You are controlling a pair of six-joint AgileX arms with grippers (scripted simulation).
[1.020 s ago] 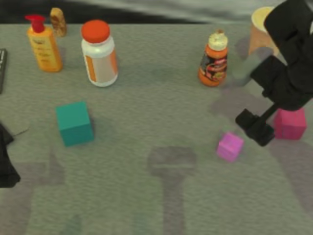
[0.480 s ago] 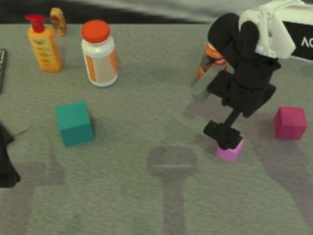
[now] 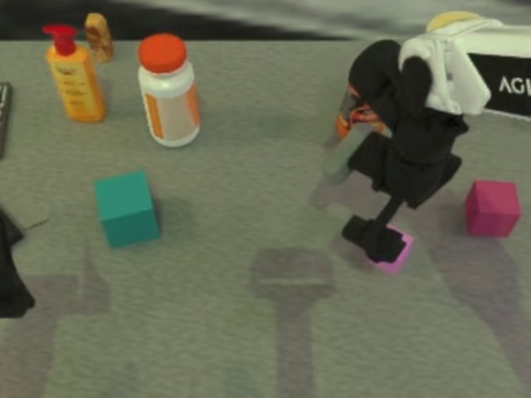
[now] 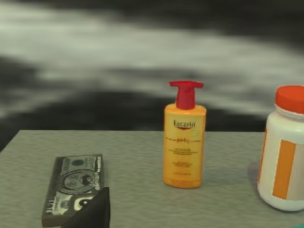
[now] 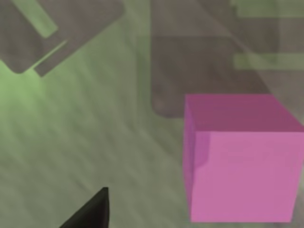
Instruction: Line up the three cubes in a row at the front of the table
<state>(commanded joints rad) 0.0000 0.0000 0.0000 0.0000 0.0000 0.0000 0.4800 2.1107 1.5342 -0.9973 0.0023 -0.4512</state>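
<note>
The small light pink cube (image 3: 398, 254) lies right of the table's (image 3: 265, 332) middle, and my right gripper (image 3: 378, 235) hangs open just over its left part. The right wrist view shows this cube (image 5: 242, 161) close up, beside one dark fingertip (image 5: 95, 213); the other finger is out of that picture. The dark magenta cube (image 3: 491, 208) sits alone at the right. At the left stands the large teal cube (image 3: 126, 209). My left gripper (image 3: 10, 278) stays parked at the left edge, empty; one fingertip (image 4: 95, 211) shows in the left wrist view.
Along the back stand a yellow pump bottle (image 3: 75, 79), a small brown bottle (image 3: 98, 35), a white orange-capped bottle (image 3: 168, 91), an orange bottle (image 3: 347, 123) partly behind my right arm, and a cup (image 3: 452, 16). A banknote stack (image 4: 73, 187) lies at the left edge.
My right arm swung left from beside the magenta cube to above the pink cube, then sank closer over it. None of the cubes moved.
</note>
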